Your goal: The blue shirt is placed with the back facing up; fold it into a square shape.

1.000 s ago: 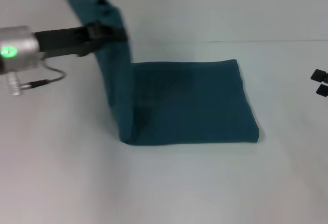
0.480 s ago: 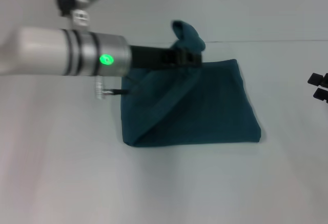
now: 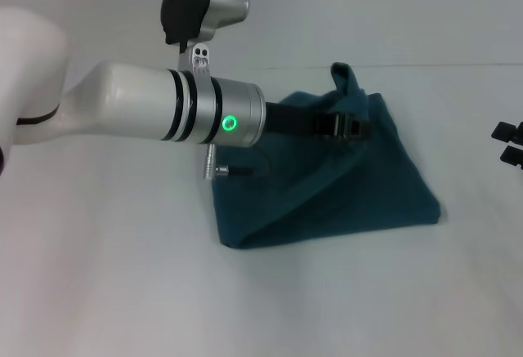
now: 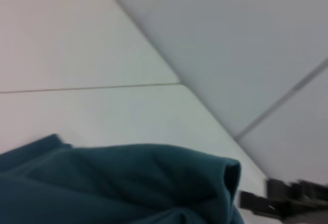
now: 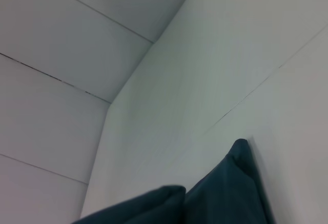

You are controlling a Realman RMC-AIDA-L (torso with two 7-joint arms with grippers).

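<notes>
Folding is going on: I am carrying the blue shirt point(image 3: 327, 185) flap rightward, pinched in left end effector point(image 3: 358, 127); next, lowering it flat on the desk point(image 3: 122, 292).

Laboratory-type test cell: a plain white table point(image 3: 122, 292) runs back to bare white panelled walls point(image 5: 61, 70) with thin dark seams. On the table lies only a shirt point(image 3: 327, 194), and over it reaches a robot arm point(image 3: 147, 116).

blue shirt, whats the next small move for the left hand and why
Probably lower and let go. The left hand is shut on a raised flap of the blue shirt, carried over to the shirt's right edge, so the fold looks nearly across. The right hand sits at the table's right edge.
</notes>
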